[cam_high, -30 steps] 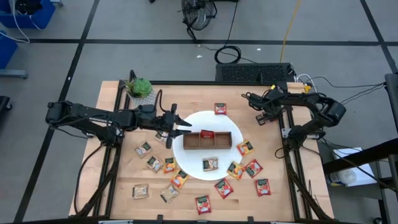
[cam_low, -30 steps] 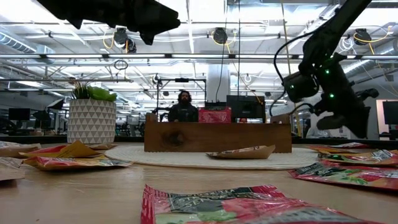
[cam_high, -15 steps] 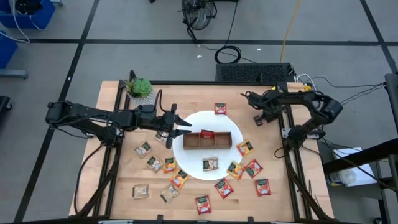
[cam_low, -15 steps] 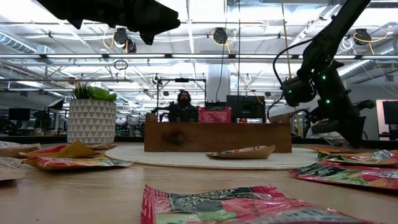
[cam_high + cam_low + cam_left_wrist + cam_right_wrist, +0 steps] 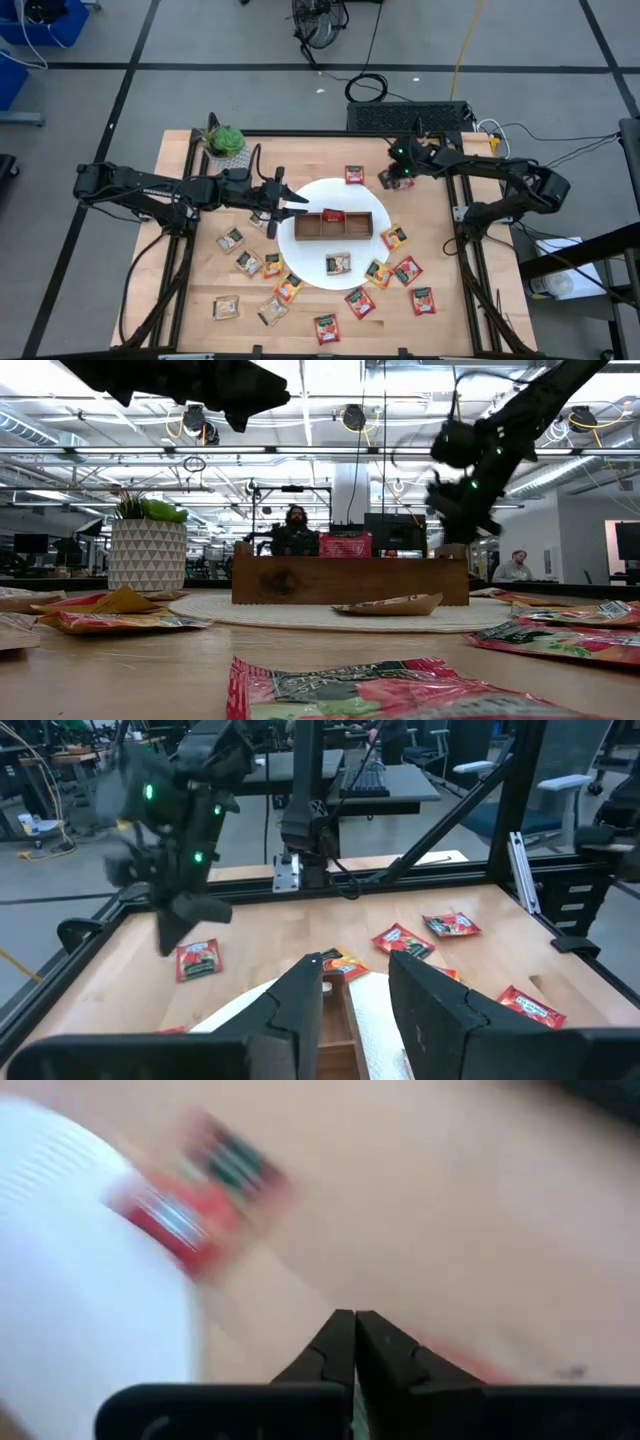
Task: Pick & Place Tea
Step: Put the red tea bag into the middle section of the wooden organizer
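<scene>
Your right gripper, fingers pressed together and holding a red sachet, has swung in from the table's far right edge over the last second. It now hangs just beside a lone red sachet off the far rim of the plate. The right wrist view shows those closed fingertips over the held sachet, with the lone one and the plate edge near ahead. This reads as a sachet being carried. The fingers would have to part to let it go. Your left gripper has not moved. It hovers over the plate's left edge, near the left end of the tray, its fingers apart with nothing between them. Counted from above, there are about seventeen sachets, seven red, four orange and six pale beige. One beige one is partly hidden under the left arm, so treat that count as approximate. One red sachet sits at the far side of the tray's middle compartment, the only one placed. One beige sachet lies on the plate in front of the tray. Apart from the held one, the rest are scattered on the wood to the left, right and front of the plate. There is one tray, one plate and one potted plant at the far left corner.
</scene>
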